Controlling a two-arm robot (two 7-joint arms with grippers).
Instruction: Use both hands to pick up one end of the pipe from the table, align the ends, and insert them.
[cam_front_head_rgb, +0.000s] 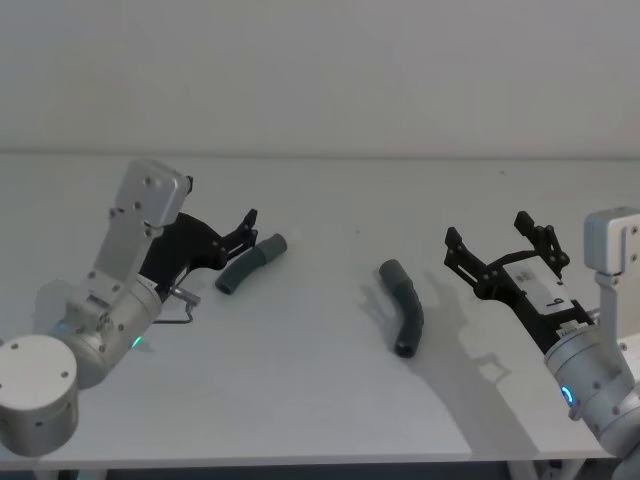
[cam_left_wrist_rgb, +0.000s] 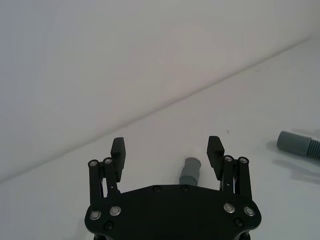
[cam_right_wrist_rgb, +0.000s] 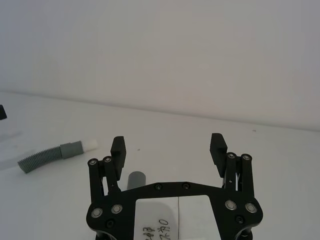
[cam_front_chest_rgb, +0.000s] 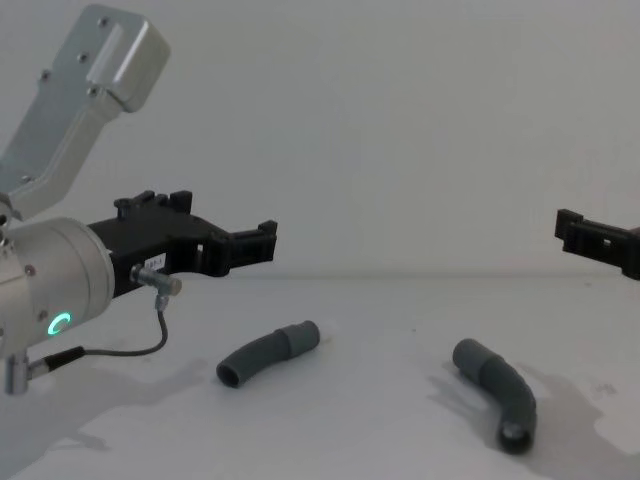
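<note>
Two dark grey pipe pieces lie apart on the white table (cam_front_head_rgb: 300, 400). The left piece (cam_front_head_rgb: 252, 264) (cam_front_chest_rgb: 268, 355) lies just right of my left gripper (cam_front_head_rgb: 244, 230) (cam_front_chest_rgb: 262, 240). That gripper hovers open above the table, and the piece's cuff end (cam_left_wrist_rgb: 190, 170) shows under its open jaws (cam_left_wrist_rgb: 166, 147). The right piece (cam_front_head_rgb: 404, 305) (cam_front_chest_rgb: 498, 390) lies left of my right gripper (cam_front_head_rgb: 490, 232) (cam_front_chest_rgb: 572, 228), also open and raised, with its end (cam_right_wrist_rgb: 135, 179) below the spread fingers (cam_right_wrist_rgb: 168, 145). From the right wrist the left piece (cam_right_wrist_rgb: 50, 156) shows a whitish tip (cam_right_wrist_rgb: 90, 145).
A pale wall (cam_front_head_rgb: 320, 70) rises behind the table's far edge. A thin cable (cam_front_chest_rgb: 150, 330) loops under the left arm, whose ring (cam_front_chest_rgb: 58, 323) glows green. Bare table separates the two pieces.
</note>
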